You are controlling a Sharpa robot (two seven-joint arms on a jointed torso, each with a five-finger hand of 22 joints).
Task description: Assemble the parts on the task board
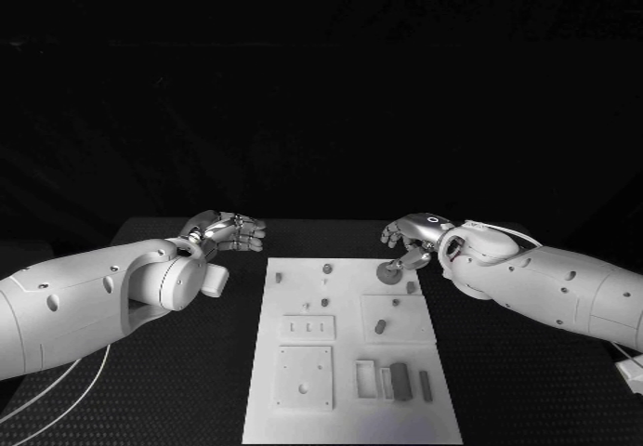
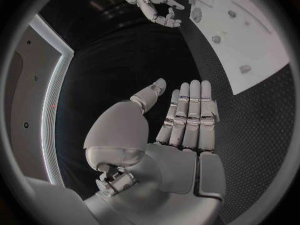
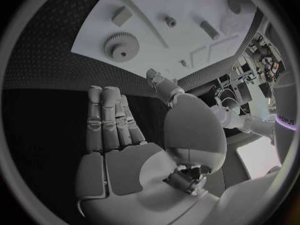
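The white task board (image 1: 351, 423) lies in the middle of the black table. A grey gear (image 1: 390, 272) rests on its far right part, just in front of my right hand (image 1: 415, 237). The right wrist view shows that hand (image 3: 125, 140) with flat palm and straight fingers, holding nothing, the gear (image 3: 121, 46) beyond the fingertips. Small pegs (image 1: 327, 268) and a short cylinder (image 1: 381, 326) sit on the board. My left hand (image 1: 228, 232) hovers off the board's far left corner. Its palm (image 2: 181, 130) is flat and empty, fingers straight.
Two bar-shaped parts (image 1: 400, 381) lie beside empty frames near the board's front right. Square plates (image 1: 304, 376) take up its front left. A white cable (image 1: 67, 390) runs along the table's left side. The board (image 2: 256, 60) and my right hand (image 2: 156, 7) appear in the left wrist view.
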